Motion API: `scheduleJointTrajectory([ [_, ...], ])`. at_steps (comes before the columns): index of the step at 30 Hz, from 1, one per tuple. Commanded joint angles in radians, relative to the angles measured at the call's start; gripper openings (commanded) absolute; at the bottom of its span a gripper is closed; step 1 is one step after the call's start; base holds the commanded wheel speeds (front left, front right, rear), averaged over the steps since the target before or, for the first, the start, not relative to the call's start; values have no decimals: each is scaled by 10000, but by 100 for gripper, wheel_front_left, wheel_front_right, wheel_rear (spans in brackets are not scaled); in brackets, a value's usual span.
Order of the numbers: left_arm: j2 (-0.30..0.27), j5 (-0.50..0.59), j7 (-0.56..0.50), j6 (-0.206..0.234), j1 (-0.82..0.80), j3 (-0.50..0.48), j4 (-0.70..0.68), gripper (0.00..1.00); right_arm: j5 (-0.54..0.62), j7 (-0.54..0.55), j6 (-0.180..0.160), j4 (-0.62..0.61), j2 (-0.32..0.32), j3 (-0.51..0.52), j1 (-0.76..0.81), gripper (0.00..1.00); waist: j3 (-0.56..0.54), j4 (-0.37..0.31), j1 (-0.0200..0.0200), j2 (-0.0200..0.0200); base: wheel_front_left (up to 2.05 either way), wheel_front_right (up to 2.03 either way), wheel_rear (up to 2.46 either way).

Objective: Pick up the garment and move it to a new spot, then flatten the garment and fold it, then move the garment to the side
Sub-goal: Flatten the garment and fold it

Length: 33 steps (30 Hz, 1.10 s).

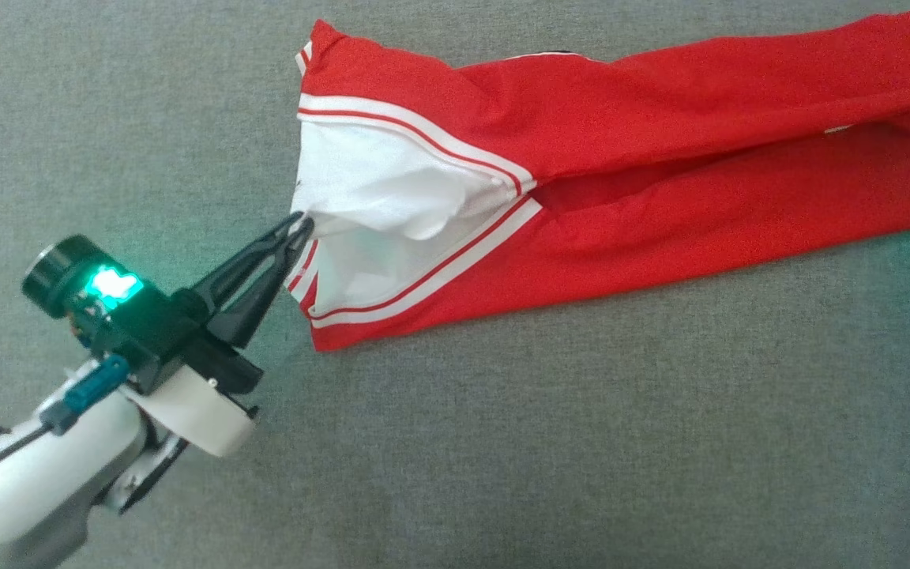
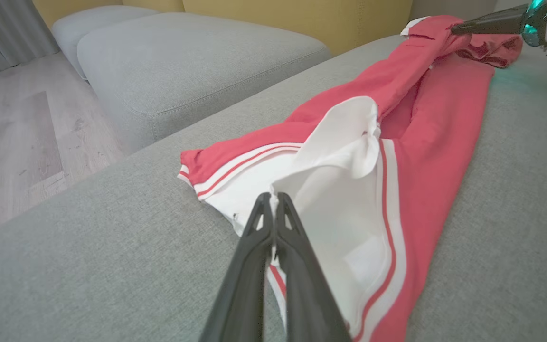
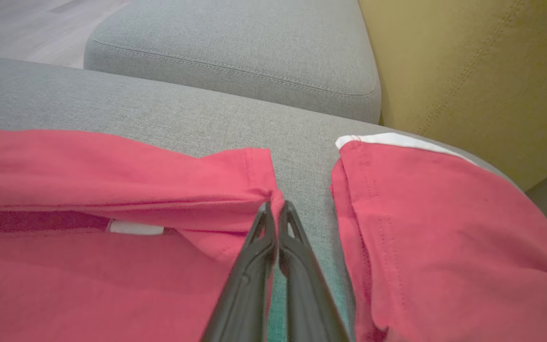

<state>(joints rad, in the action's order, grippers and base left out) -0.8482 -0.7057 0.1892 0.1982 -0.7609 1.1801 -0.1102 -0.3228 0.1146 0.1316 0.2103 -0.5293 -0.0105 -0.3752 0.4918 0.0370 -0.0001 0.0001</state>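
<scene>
Garment (image 1: pixel 660 158): stretched along the sofa (image 1: pixel 502 435); unfolded
Left gripper (image 1: pixel 298 224): fingers (image 1: pixel 238 276) pinching white waist
Right gripper (image 3: pixel 276 209): pinching red hem
Outstanding: we judge flattening, folding, shifting aside

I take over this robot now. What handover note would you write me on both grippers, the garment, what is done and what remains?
Left gripper: shut on the white inner side of the waistband of the red trousers.
Right gripper: shut on a leg hem at the far end.
The trousers lie stretched between both grippers on the grey sofa cushion, wrinkled, waistband gaping.
Done: both ends gripped. Whether the move to a new spot happened, I cannot tell.
Left: flatten, fold, move aside.
</scene>
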Motion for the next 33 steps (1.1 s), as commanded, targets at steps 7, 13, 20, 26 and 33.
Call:
scheduleJointTrajectory([
  [7,298,-346,422,439,367,-563,264,100,430,-110,-9,-84,480,379,425,100,-173,-19,1,-1,0,0,0],
  [13,1547,-582,710,1743,1402,-1678,802,100,493,-627,-9,-334,1422,1447,1302,100,-720,108,1,-1,0,0,0],
  [20,3436,1219,723,2489,3478,-4312,423,100,328,-705,-9,-1188,2413,2362,2114,100,-1254,412,1,-1,0,0,0],
  [26,4868,2772,724,1891,4856,-5863,72,100,208,-135,-9,-776,2423,2744,1388,100,-1388,890,1,-1,0,0,0],
  [33,5941,3887,725,754,5385,-6889,167,100,579,698,-9,866,2016,3153,346,100,-1298,1488,1,-1,0,0,0],
])
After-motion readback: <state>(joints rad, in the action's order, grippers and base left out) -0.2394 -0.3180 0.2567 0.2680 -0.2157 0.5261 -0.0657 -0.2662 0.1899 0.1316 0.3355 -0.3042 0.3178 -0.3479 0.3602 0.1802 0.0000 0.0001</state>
